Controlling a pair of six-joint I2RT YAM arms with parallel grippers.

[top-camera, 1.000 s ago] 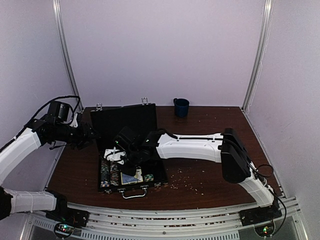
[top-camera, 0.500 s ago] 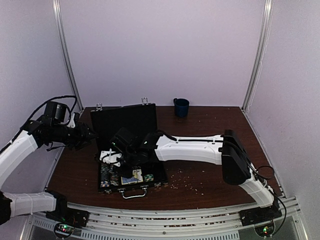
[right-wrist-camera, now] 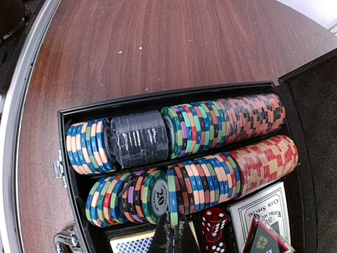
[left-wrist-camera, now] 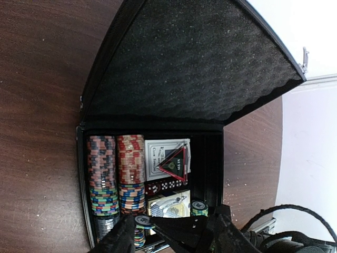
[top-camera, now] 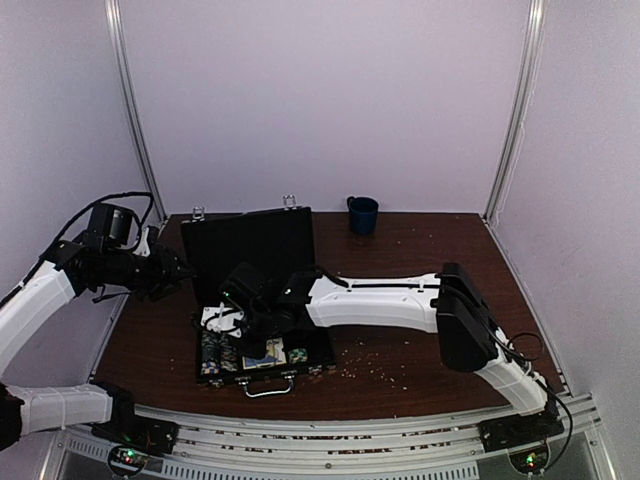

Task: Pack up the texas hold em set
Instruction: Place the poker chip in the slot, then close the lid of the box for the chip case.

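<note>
1. The black briefcase-style case with silver corners lies open on the brown tabletop, left of centre, lid upright.
2. Striped poker chips fill two rows inside; card decks and red dice sit alongside.
3. The right hand is pinched fully closed, holding a chip edge-on, tips beside a tilted chip marked 20.
4. The left hand hovers half spread, holding nothing, beside the lid.
5. Tidying stage, I'd say; next, seat that chip, withdraw, swing the lid down.

A dark blue mug stands upright near the back edge of the brown wooden table. Pale crumbs lie scattered toward its front.
</note>
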